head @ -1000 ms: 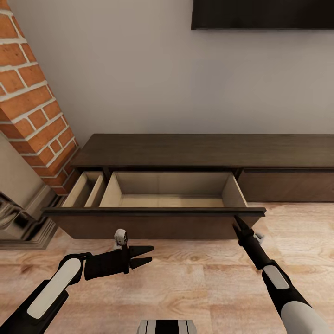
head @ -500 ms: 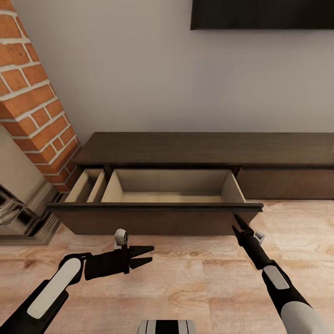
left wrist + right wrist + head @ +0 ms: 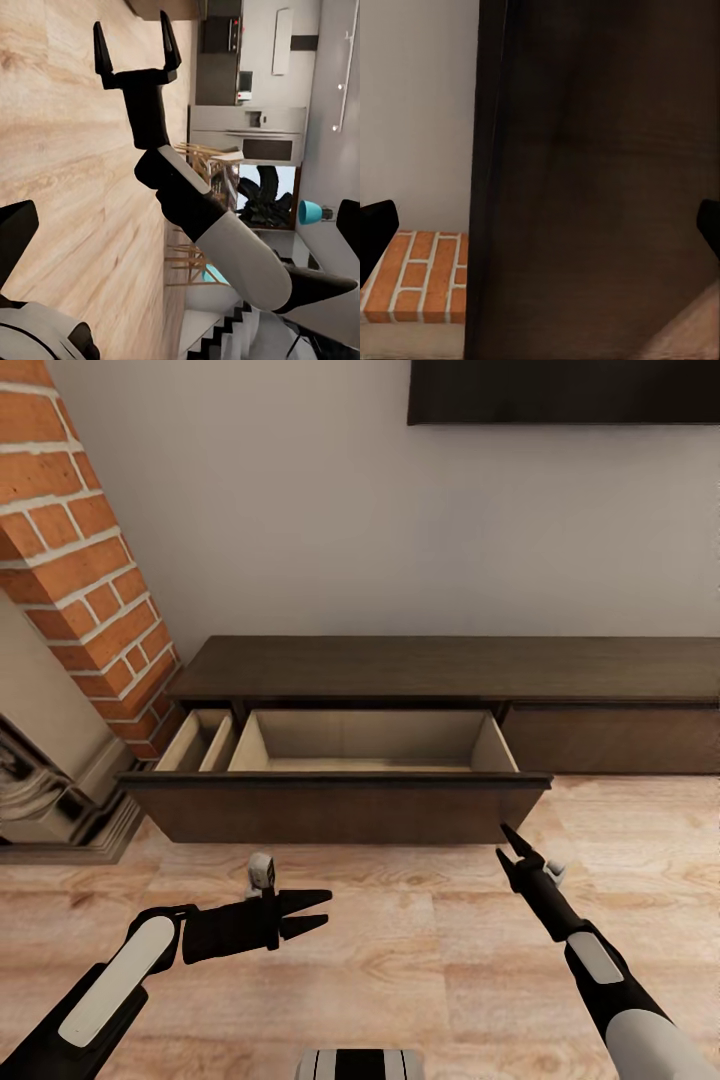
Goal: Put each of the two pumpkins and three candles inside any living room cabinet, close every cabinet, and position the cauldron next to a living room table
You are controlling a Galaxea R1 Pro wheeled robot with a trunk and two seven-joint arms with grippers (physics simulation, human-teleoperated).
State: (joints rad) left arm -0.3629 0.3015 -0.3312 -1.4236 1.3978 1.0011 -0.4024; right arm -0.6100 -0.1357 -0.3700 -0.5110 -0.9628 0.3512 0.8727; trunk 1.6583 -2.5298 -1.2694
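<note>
Evidently the cabinet (image 3: 440, 670) had been opened to receive things: its wide drawer (image 3: 340, 805) stood pulled out toward the robot, the pale beige interior bare as far as could be seen — no pumpkins or candles in view. The unit was long, low, dark-brown wood with flat fronts, set against a plain wall, a brick fireplace (image 3: 85, 580) at its left. Near the drawer's right corner, just clear of the front, hung the right gripper (image 3: 512, 848), its slim black fingers parted and empty. The left gripper (image 3: 315, 912) hovered over the plank floor (image 3: 420, 960), jaws likewise spread, holding nothing — probably waiting for a load.
</note>
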